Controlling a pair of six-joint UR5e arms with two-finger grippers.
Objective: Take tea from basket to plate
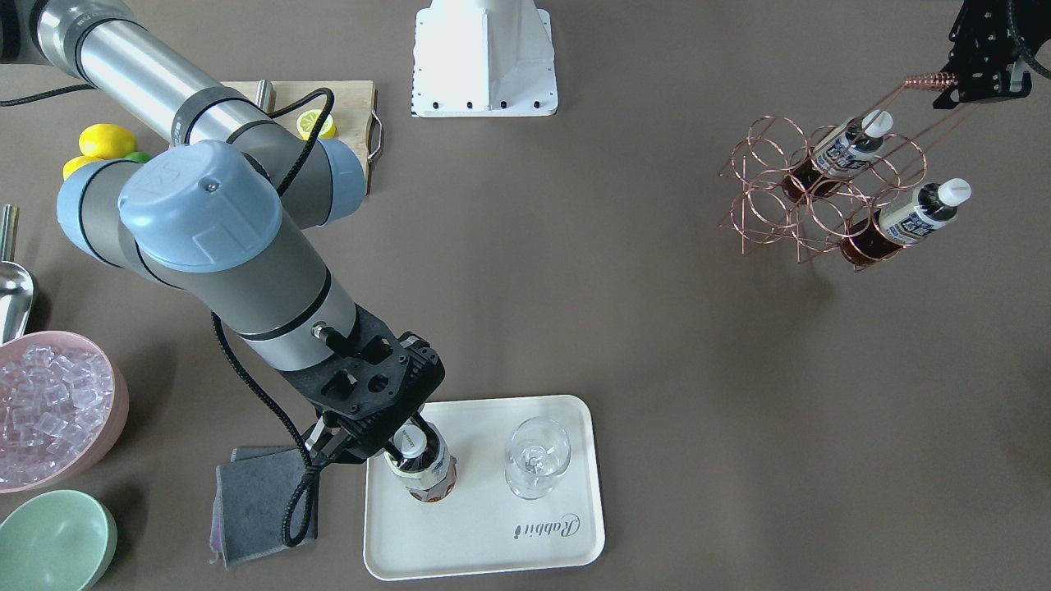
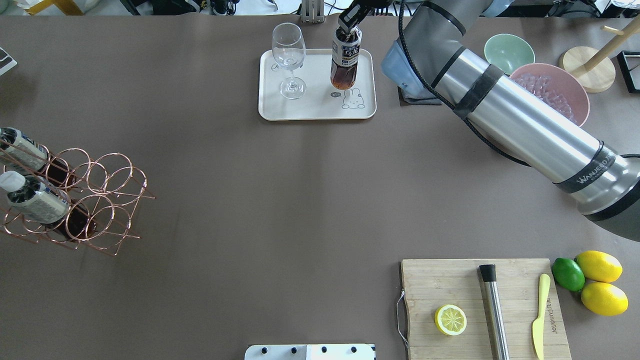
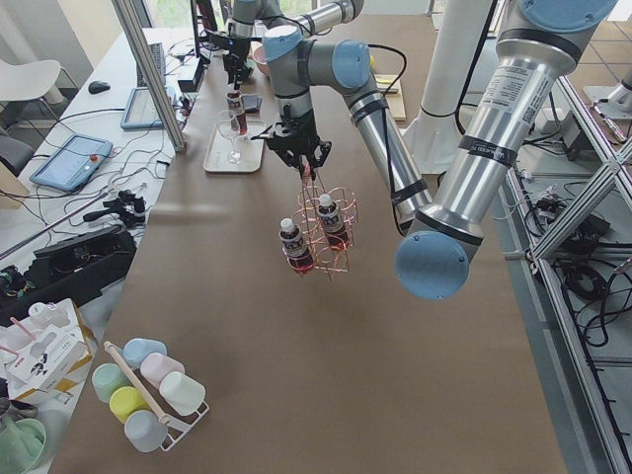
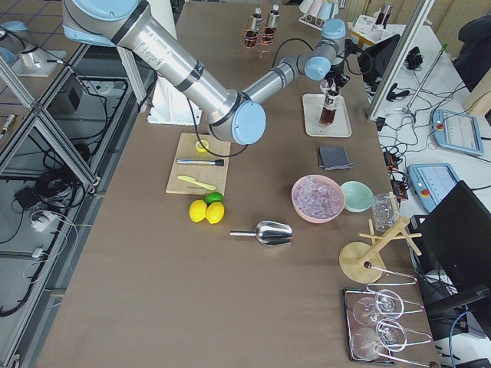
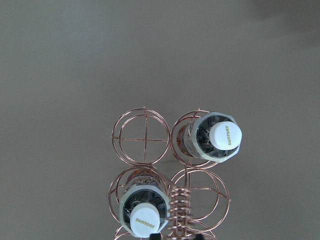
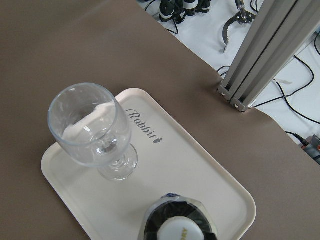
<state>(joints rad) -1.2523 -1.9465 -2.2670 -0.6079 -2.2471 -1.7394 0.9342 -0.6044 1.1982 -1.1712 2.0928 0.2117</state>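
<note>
One tea bottle [image 1: 427,472] stands upright on the cream plate [image 1: 493,533], next to the rabbit drawing in the overhead view [image 2: 344,60]. My right gripper [image 1: 406,443] is over it, its fingers closed at the white cap. The right wrist view shows the cap [image 6: 182,231] just below the camera. Two more tea bottles [image 1: 854,139] [image 1: 915,213] lie in the copper wire basket [image 1: 788,189]. My left gripper [image 1: 956,82] is shut on the basket's coiled handle [image 5: 180,215] and holds the basket tilted.
An empty wine glass [image 1: 538,455] stands on the plate beside the bottle. A grey cloth [image 1: 254,509], a pink bowl of ice [image 1: 49,410] and a green bowl [image 1: 53,542] lie near the plate. A cutting board [image 2: 480,305] with a lemon half, muddler and knife is near the robot.
</note>
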